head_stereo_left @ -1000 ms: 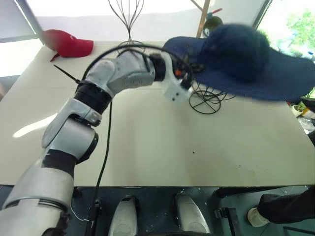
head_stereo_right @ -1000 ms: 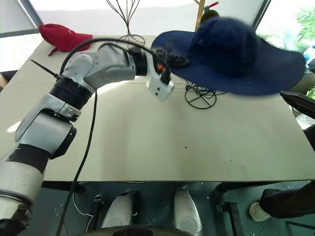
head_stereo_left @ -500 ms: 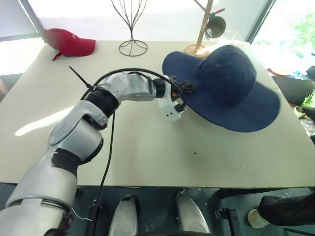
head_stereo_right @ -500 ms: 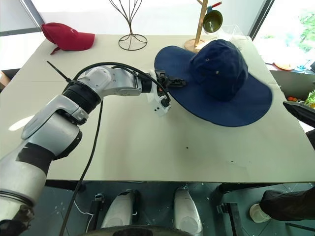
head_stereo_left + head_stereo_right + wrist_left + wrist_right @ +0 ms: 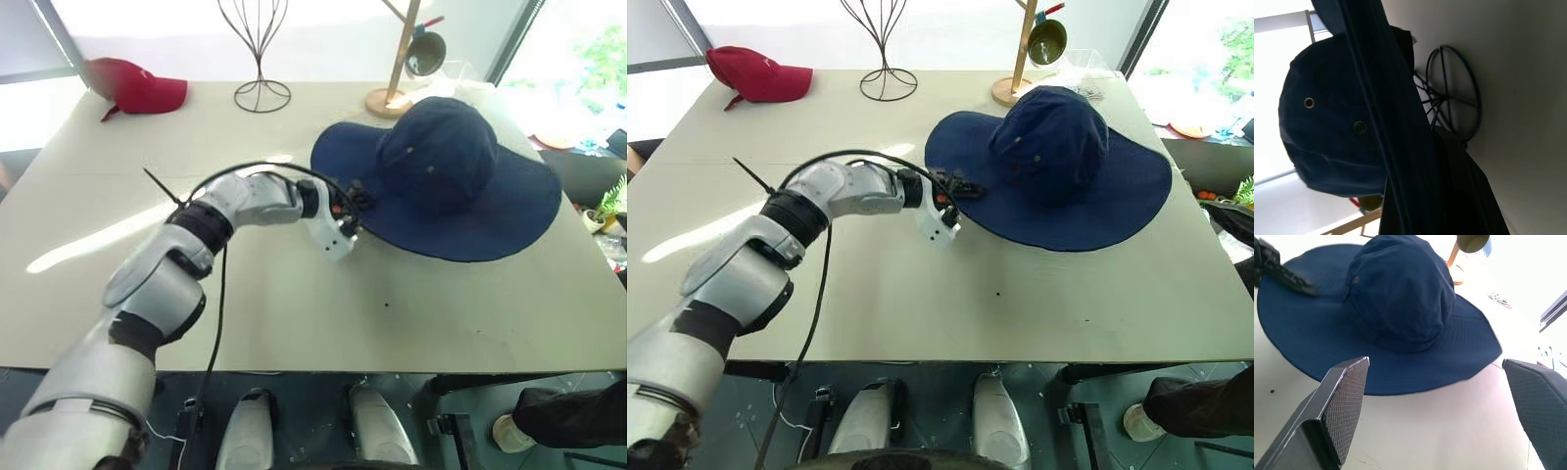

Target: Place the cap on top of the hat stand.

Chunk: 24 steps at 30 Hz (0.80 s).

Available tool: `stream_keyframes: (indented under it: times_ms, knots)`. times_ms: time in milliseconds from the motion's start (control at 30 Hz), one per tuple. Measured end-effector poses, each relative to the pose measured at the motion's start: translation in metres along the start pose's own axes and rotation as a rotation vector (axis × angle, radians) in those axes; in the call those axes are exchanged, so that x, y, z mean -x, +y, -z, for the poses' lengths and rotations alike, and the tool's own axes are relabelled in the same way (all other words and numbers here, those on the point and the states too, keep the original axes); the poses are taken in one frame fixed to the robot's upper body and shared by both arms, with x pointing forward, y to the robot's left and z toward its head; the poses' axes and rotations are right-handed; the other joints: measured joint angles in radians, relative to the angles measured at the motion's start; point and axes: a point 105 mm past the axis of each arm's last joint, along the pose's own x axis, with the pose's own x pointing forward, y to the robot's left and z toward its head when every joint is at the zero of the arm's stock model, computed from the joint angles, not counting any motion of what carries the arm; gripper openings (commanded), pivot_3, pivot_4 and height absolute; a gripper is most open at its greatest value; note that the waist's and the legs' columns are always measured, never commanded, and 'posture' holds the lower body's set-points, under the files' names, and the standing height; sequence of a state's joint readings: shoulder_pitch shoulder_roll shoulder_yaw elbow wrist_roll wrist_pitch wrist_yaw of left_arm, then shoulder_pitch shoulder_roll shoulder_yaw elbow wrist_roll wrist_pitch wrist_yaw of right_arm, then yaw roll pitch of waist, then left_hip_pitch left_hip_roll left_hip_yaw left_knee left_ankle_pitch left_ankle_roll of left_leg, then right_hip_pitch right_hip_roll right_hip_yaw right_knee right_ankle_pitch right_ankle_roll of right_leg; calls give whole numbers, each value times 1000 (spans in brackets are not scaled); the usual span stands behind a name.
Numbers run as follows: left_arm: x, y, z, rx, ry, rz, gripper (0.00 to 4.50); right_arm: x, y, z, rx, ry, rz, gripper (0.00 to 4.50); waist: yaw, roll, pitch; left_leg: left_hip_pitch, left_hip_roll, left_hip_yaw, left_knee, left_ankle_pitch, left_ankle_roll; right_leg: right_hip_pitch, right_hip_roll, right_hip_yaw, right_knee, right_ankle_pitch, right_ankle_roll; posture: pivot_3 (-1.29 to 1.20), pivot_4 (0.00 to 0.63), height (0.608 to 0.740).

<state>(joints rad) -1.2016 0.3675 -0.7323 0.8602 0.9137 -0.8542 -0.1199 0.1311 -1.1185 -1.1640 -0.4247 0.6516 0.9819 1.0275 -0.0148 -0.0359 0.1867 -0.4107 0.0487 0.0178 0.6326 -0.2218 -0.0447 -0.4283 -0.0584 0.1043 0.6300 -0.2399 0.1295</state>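
Note:
The navy-blue cap [image 5: 441,166] lies over the hat stand at the table's right, its crown raised and its wide brim drooping around it. My left gripper [image 5: 355,199] is shut on the brim's left edge, low over the table. In the left wrist view the hat stand's ring base [image 5: 1454,103] and wires show under the brim, rising into the crown [image 5: 1327,127]. The brim hides the stand in the head views. My right gripper [image 5: 1435,361] is open, its fingers [image 5: 1344,401] wide apart, a little back from the cap [image 5: 1400,298] and touching nothing.
A red baseball cap [image 5: 137,86] lies at the table's far left corner. A tall thin wire stand [image 5: 260,59] and a wooden pole stand [image 5: 397,69] with a green cup [image 5: 427,54] stand at the back. Bare table [image 5: 294,313] lies in front. A person's shoe [image 5: 509,431] shows at lower right.
The cap was held up above the stand a second ago; my left gripper has sunk with it, and the brim now covers the stand's base.

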Motion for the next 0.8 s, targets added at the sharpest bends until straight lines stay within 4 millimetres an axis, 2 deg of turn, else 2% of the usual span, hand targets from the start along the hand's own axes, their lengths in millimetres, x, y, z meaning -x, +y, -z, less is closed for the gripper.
stream_keyframes:
  times_ms: [67,200,333,467,633,667,800]
  knots:
    - [0,-1,-1,28,-1,9,56,0,0,-1,5,-3,0,4500,1,0,0,0,0,0,0,0,0,0,0,0,0,0,0,0,150,739]
    - [1,9,2,52,13,-17,56,-2,1,0,12,-1,-6,4500,1,0,0,0,0,0,0,0,0,0,0,0,0,0,0,0,150,739]
    - [2,11,1,26,9,-19,56,-2,0,1,16,3,-3,4500,0,0,0,0,0,0,0,0,0,0,0,0,0,0,1,0,150,739]
    - [8,19,8,-41,23,-19,1437,-3,-2,4,13,12,2,4500,1,0,0,0,0,0,0,0,0,0,0,0,0,0,0,0,150,739]
    - [13,19,6,-75,0,-14,4102,-8,0,7,27,26,-17,4500,0,0,0,0,0,0,0,0,0,0,0,0,0,0,0,0,150,739]
    - [15,19,5,-81,-6,-13,4410,-8,0,8,31,29,-16,4500,0,0,0,0,0,0,0,0,0,0,0,0,0,0,0,0,150,739]
    - [26,16,4,3,-16,-30,4410,-8,1,9,38,36,-16,4500,-1,1,0,0,0,0,0,0,0,0,0,0,0,0,0,0,150,739]
